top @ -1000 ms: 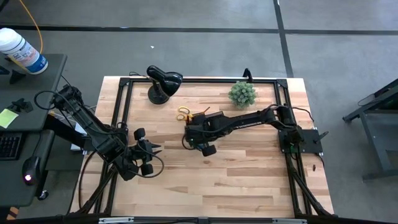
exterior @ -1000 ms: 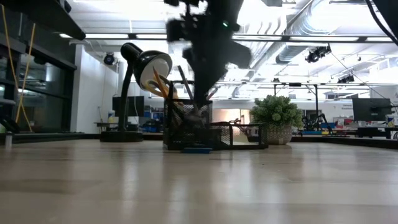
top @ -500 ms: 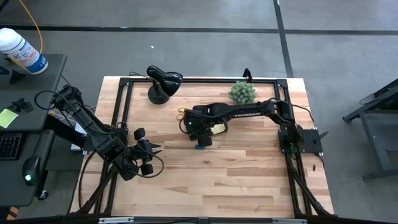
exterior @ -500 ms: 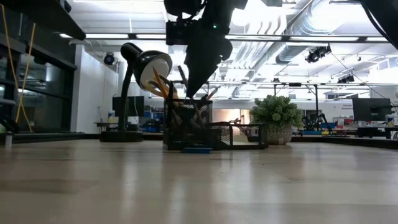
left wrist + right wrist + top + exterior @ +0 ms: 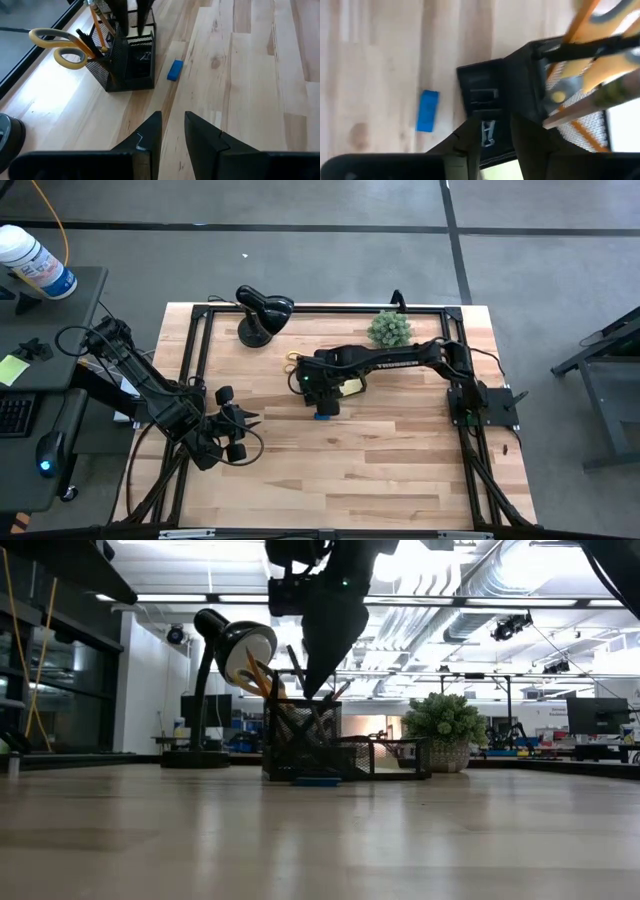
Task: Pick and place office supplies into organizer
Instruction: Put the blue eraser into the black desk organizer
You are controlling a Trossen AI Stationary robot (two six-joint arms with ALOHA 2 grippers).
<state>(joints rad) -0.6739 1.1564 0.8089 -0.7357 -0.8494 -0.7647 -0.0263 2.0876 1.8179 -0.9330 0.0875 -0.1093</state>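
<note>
The black mesh organizer point(image 5: 127, 65) stands mid-table, its tall cup point(image 5: 300, 735) holding yellow-handled scissors point(image 5: 60, 47), orange pencils point(image 5: 97, 30) and dark pens. Black clips point(image 5: 145, 56) lie in a low compartment, and a yellow pad point(image 5: 350, 387) shows beside my hand. A small blue block point(image 5: 325, 416) lies flat on the wood just in front of the organizer. My right gripper point(image 5: 495, 145) hangs open over the organizer, pointing steeply down, its tips point(image 5: 318, 690) just above the cup's rim, with nothing between them. My left gripper point(image 5: 172, 130) waits near the table's left edge, slightly open and empty.
A black desk lamp point(image 5: 262, 310) stands at the far left and a small green plant point(image 5: 389, 330) at the far right of the organizer. Bare wood spreads over the table's near half point(image 5: 380, 470). A black metal frame point(image 5: 195, 370) borders the table.
My right gripper has come up out of the cup's mouth and gone a little toward the table's far edge, rolling as it went; it is still moving. The blue block, covered by the hand before, now shows.
</note>
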